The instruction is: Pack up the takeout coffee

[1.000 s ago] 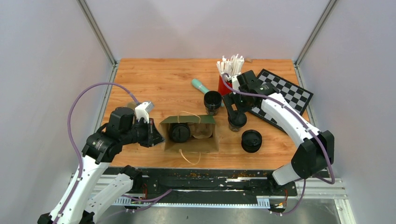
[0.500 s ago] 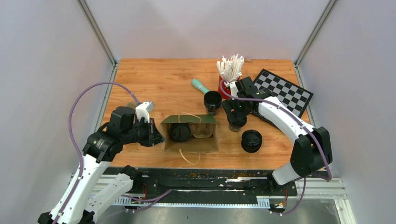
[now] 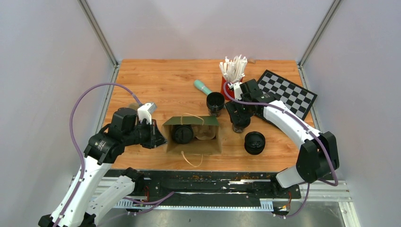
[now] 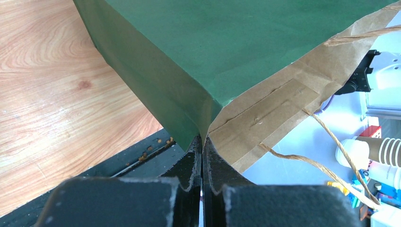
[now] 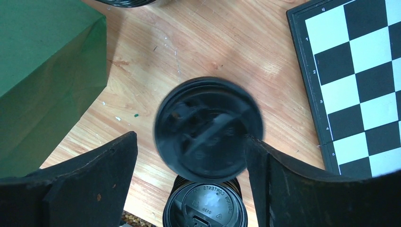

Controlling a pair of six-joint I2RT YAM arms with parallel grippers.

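Observation:
A green paper bag (image 3: 206, 142) stands open at the table's middle, with one black lidded cup (image 3: 181, 134) inside. My left gripper (image 3: 158, 137) is shut on the bag's left rim; in the left wrist view the fingertips (image 4: 202, 142) pinch the fold of the bag (image 4: 198, 52). A second lidded coffee cup (image 5: 208, 127) stands right of the bag. My right gripper (image 5: 191, 137) is open around that cup, the right finger (image 5: 257, 156) at the lid's edge and the left finger (image 5: 118, 156) apart from it. In the top view this gripper (image 3: 239, 115) covers most of the cup.
An open black cup (image 3: 215, 102) stands behind the bag. A stack of black lids (image 3: 254, 142) lies near the front right. A red holder of white stirrers (image 3: 232, 71), a chessboard (image 3: 288, 94) and a teal object (image 3: 202, 86) occupy the back.
My right gripper has come down slightly over the lidded cup, and its jaws have narrowed a little. The left gripper and the bag have not moved.

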